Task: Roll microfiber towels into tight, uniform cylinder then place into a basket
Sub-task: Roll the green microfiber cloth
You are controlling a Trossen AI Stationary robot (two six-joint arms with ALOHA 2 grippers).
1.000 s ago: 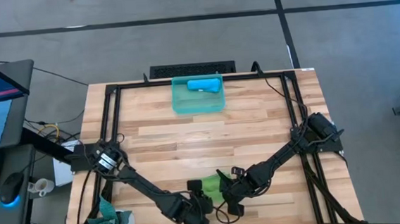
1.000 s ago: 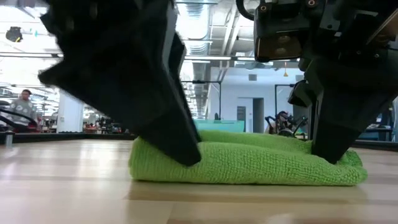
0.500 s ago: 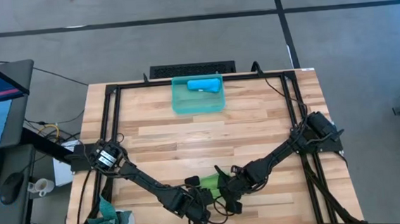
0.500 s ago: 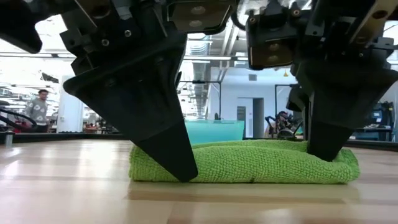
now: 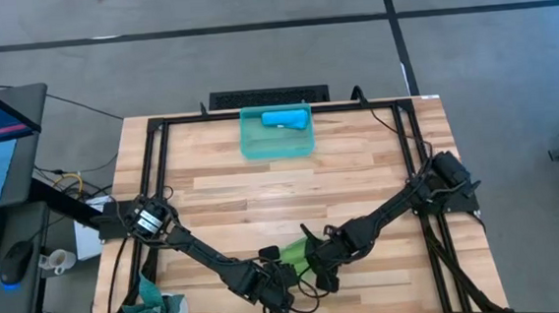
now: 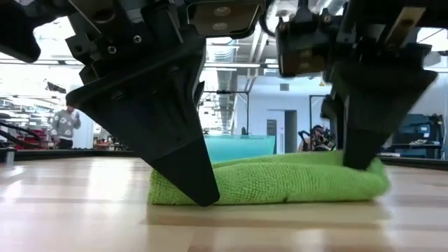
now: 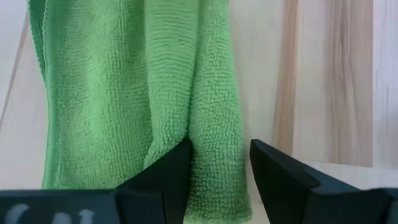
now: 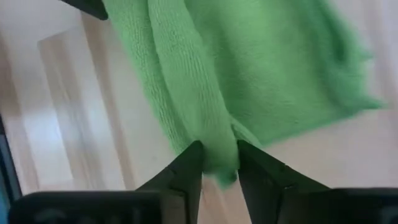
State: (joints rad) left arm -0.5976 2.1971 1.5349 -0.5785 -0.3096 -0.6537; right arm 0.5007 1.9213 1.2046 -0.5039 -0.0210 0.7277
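Lime green towel (image 6: 269, 183), loosely folded and only part-rolled, lies at the near edge of the wooden table (image 5: 292, 190). Both arms reach down to it. The left gripper (image 7: 219, 163) has its fingers apart, straddling one end of the rolled edge. The right gripper (image 8: 219, 163) pinches a fold at the other end between narrowly parted fingers. Far across the table, the teal basket (image 5: 251, 144) already holds the rolled blue towel (image 5: 286, 120). Rolling appears to be the step in hand; next, both ends likely need turning together, evenly, to tighten the cylinder.
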